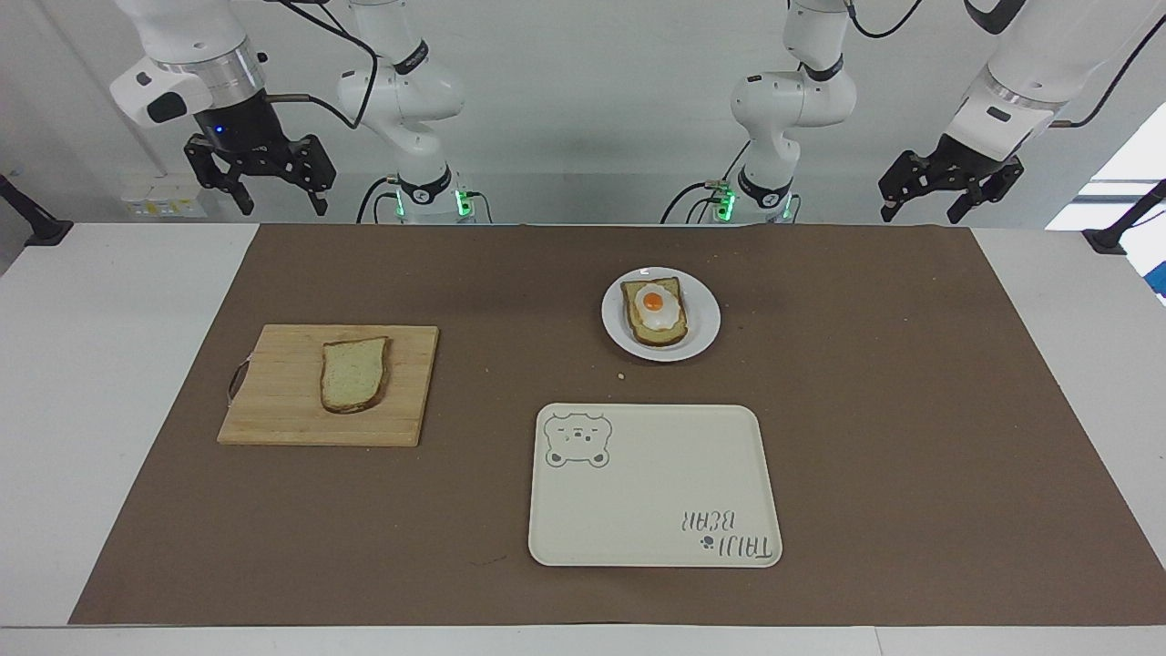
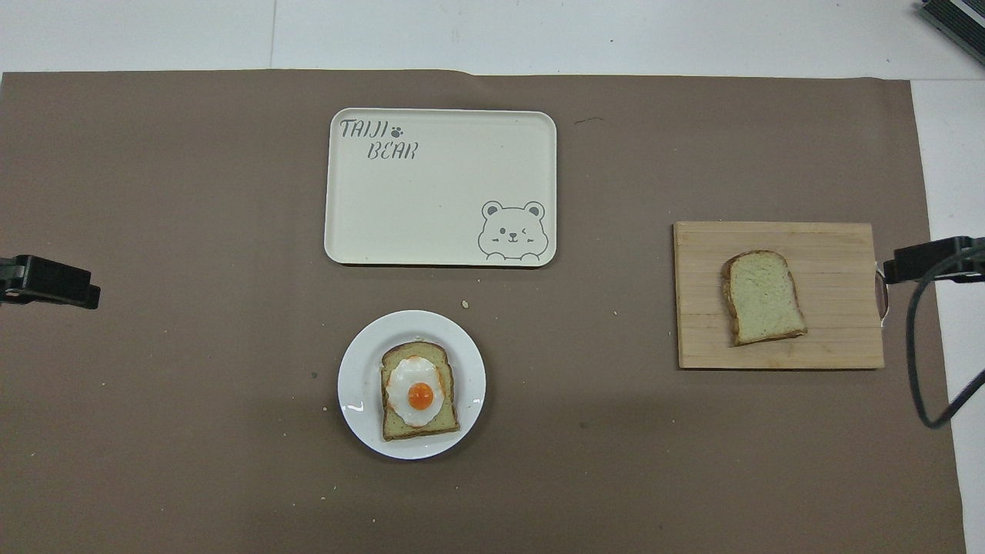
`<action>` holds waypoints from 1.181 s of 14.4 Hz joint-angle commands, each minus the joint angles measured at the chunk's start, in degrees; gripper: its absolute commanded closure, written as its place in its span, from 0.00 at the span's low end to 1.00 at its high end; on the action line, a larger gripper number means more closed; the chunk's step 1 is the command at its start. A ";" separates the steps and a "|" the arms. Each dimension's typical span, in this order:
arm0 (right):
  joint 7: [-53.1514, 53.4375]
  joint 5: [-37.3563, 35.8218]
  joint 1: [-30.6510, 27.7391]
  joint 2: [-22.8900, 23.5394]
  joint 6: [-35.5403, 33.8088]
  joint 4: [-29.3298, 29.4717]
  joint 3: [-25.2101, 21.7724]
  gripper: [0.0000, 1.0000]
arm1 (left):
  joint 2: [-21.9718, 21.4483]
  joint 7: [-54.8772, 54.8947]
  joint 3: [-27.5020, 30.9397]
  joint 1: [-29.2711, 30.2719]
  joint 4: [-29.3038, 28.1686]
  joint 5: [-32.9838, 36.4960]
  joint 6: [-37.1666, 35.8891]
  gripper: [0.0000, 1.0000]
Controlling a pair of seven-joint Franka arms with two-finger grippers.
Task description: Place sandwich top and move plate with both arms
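The sandwich top (image 1: 353, 374) (image 2: 763, 297), a plain slice of bread, lies flat on a wooden cutting board (image 1: 273, 401) (image 2: 839, 338) toward the right arm's end. Near the table's middle stands the white plate (image 1: 706, 319) (image 2: 358, 385), carrying a bread slice with a fried egg (image 1: 654, 312) (image 2: 419, 392). My right gripper (image 1: 281, 205) hangs open and holds nothing, high over the table's right end, apart from the board. Over the table's left end, my left gripper (image 1: 922, 216) is raised and open with nothing in it. Both arms wait.
A cream rectangular tray (image 1: 651, 483) (image 2: 439, 192) with a bear drawing lies farther from the robots than the plate. A brown mat (image 1: 911, 456) covers most of the table. Black clamps (image 1: 36, 228) (image 1: 1107, 239) sit at the table's two ends. A few crumbs lie near the plate.
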 commanded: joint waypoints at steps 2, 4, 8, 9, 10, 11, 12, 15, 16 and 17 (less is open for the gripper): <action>-1.64 -0.08 -1.07 -0.41 0.17 -0.44 0.46 0.00 | -1.02 -0.50 -0.03 0.16 -0.67 0.21 0.18 0.00; -1.64 -0.08 -1.07 -0.32 0.17 -0.44 0.38 0.00 | -1.01 -0.50 -0.03 0.16 -0.67 0.21 -0.25 0.00; -1.38 -0.08 -1.16 -0.41 0.26 -0.44 0.38 0.00 | -1.01 -0.50 -0.03 0.17 -0.59 0.21 -0.25 0.00; -1.29 -0.08 -1.16 -0.32 0.69 -0.44 0.38 0.00 | -1.01 -0.50 -0.03 0.16 -0.59 0.21 -0.08 0.00; -1.29 -0.08 -1.16 -0.32 0.79 -0.52 0.38 0.00 | -1.01 -0.50 -0.03 0.25 -0.59 0.21 -0.08 0.00; -1.29 -0.08 -1.16 -0.41 0.96 -0.61 0.38 0.00 | -1.01 -0.50 -0.03 0.25 -0.59 0.21 -0.08 0.00; -1.20 -0.08 -1.16 -0.41 1.22 -0.70 0.46 0.00 | -1.01 -0.50 -0.03 0.17 -0.59 0.21 0.19 0.00; -1.20 -0.08 -1.60 -0.41 2.02 -0.79 0.38 0.00 | -0.67 -1.02 0.06 0.51 -0.59 0.21 3.33 0.00; -1.11 -0.08 -1.60 -0.41 2.45 -0.79 0.38 0.00 | -1.01 -0.94 0.06 0.95 -1.02 0.12 3.96 0.00; -1.20 -0.08 -1.60 -0.41 2.72 -0.88 0.38 0.00 | -1.01 -1.02 0.06 1.04 -1.11 0.12 3.97 0.00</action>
